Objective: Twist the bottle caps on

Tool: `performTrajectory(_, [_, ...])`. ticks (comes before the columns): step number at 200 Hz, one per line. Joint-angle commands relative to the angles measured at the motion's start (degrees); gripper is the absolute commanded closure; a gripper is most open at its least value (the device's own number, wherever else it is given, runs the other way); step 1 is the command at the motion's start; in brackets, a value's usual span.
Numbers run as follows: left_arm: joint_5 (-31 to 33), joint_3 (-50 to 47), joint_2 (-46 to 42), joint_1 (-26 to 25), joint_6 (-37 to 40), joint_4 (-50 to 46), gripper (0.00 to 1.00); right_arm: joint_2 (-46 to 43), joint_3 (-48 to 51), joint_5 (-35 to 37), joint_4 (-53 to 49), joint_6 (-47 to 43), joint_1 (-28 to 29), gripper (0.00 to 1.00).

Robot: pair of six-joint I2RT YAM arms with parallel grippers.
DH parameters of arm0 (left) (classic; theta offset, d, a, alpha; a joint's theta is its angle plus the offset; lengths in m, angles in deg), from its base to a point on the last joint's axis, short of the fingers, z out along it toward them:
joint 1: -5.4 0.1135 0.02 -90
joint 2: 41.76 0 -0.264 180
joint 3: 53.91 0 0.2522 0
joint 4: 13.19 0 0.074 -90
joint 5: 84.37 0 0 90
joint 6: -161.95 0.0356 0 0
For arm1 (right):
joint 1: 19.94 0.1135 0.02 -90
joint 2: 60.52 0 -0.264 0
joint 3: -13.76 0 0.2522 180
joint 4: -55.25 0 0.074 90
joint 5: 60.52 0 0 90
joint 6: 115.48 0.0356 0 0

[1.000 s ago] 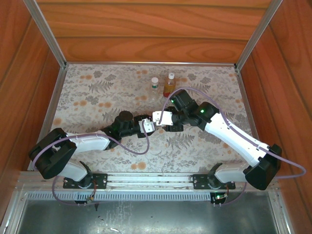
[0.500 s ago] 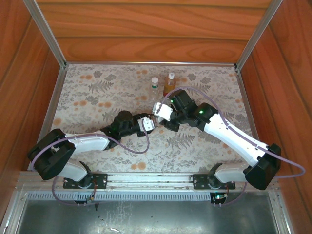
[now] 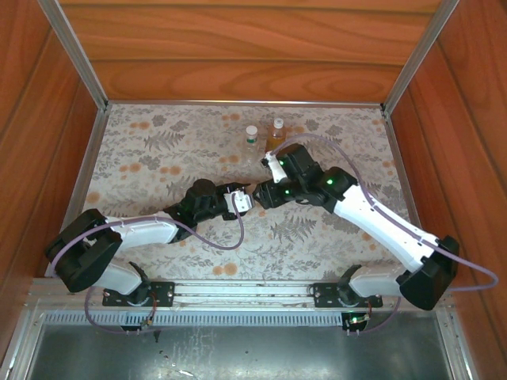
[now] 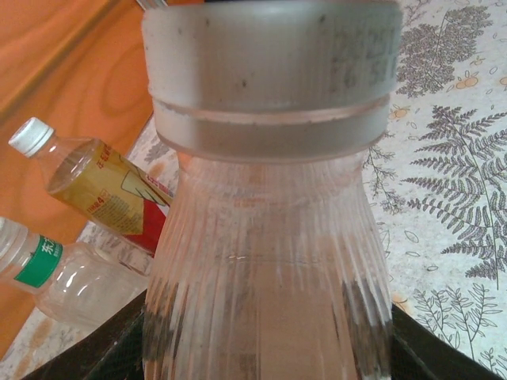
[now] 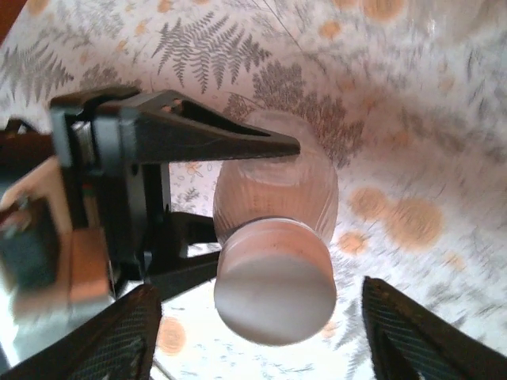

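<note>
Left gripper [image 3: 238, 201] clamps the clear ribbed plastic bottle [image 4: 269, 277] over the floral mat [image 3: 158, 158]. The round white plastic cap [image 5: 276, 294] sits on its neck. Right gripper [image 3: 263, 193] straddles it, jaws apart. Probable step: tightening. Next: close, then rotate.

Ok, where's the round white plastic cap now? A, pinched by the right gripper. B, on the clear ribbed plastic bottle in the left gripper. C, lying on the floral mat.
B: the white cap sits on the neck of the clear ribbed bottle clamped by the left gripper; the right gripper's fingers stand apart on either side of it.
</note>
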Motion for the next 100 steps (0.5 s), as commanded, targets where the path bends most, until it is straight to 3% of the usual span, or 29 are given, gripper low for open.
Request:
performTrajectory(1, [-0.9, -0.4, -1.9, -0.5, 0.5, 0.2, 0.46, -3.7, 1.8, 1.9, -0.6, -23.0, 0.0, 0.27])
performTrajectory(54, [-0.7, -2.1, -3.3, -0.5, 1.0, -0.2, 0.46, -3.0, 0.9, 2.3, -5.3, -61.3, 2.4, 0.32])
performTrajectory(70, [-0.7, -2.2, -3.5, -0.5, 1.3, -0.4, 0.46, -2.5, 1.5, 3.0, -3.3, -66.2, 2.9, 0.32])
performTrajectory(100, [-0.8, -2.3, -3.8, -0.5, 1.4, -0.5, 0.46, -0.5, 0.6, 2.2, -0.5, -67.6, 3.1, 0.39])
